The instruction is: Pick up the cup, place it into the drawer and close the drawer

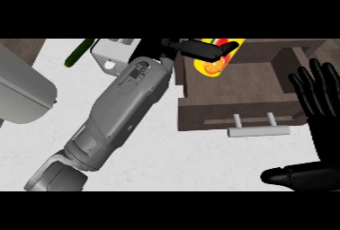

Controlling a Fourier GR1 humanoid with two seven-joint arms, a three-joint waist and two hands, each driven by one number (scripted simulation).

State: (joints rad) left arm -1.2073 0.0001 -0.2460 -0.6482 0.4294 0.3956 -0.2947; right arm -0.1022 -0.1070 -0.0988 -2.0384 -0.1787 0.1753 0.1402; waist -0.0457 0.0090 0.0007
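- Head view: logged a white marbled bench (146,152) across the near and left parts of the scene.
- Noted a dark wooden drawer (246,81) at right, pulled open toward the near side, inside exposed. Pale bar handle (259,130) on its near front panel, carried on two short posts.
- Traced the grey left forearm (123,103) from the near-left corner diagonally up to far centre, ending just beside the drawer's left wall.
- Found the left robot hand (199,49) at the far edge, over the drawer's far-left corner, fingers and thumb curled round the cup (211,67), pinching it from above.
- Recorded the cup as yellow with an orange-red patch, upper part hidden by black fingers, showing at the drawer's far-left corner, against the left wall. Cannot tell whether set on the drawer floor or held above it.
- Found the right robot hand (325,130) at the right edge, in front of the drawer's right end, spread with fingers straight and pointing far, thumb (292,176) out toward the left. Holding nothing, touching neither cup nor handle, at rest.
- Noted a grey rounded object (23,90) at the left edge, partly cut off; cannot identify.
- Noted a thin green item (78,53) at far left, tilted, just beside a pale boxy part (113,51) with a round hole, close to the left wrist. Cannot tell what either is.
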